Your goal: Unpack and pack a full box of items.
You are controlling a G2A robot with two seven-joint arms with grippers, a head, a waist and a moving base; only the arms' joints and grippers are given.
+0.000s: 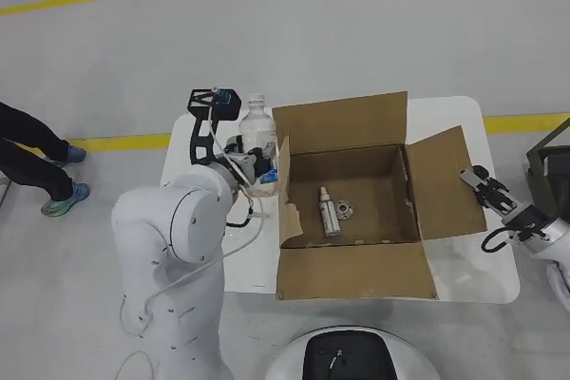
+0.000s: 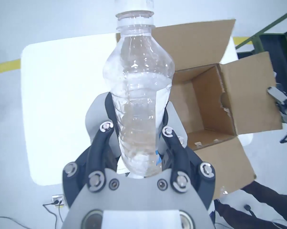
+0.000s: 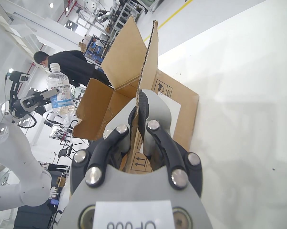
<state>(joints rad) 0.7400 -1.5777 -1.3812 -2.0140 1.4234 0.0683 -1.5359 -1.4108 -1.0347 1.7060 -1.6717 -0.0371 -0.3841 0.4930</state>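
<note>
An open cardboard box [image 1: 356,195] sits in the middle of the white table [image 1: 446,109]. On its floor lie a small pale bottle [image 1: 330,211] and a small round part [image 1: 347,207]. My left gripper [image 2: 138,125] is shut on a clear water bottle [image 2: 138,72] with a white cap, held upright in the air just left of the box [image 2: 205,101]. The same bottle [image 1: 256,122] is held beside the box's left flap. My right gripper [image 3: 141,110] is shut on the edge of the box's right flap [image 3: 148,55]; this gripper [image 1: 477,179] sits at the flap's outer edge [image 1: 446,185].
All box flaps but the upright left one are folded outward; the front one [image 1: 356,271] covers the table's near side. A person's legs [image 1: 24,152] stand on the floor far left. A dark green frame [image 1: 562,142] stands off the table's right end. Bare tabletop lies left of the box.
</note>
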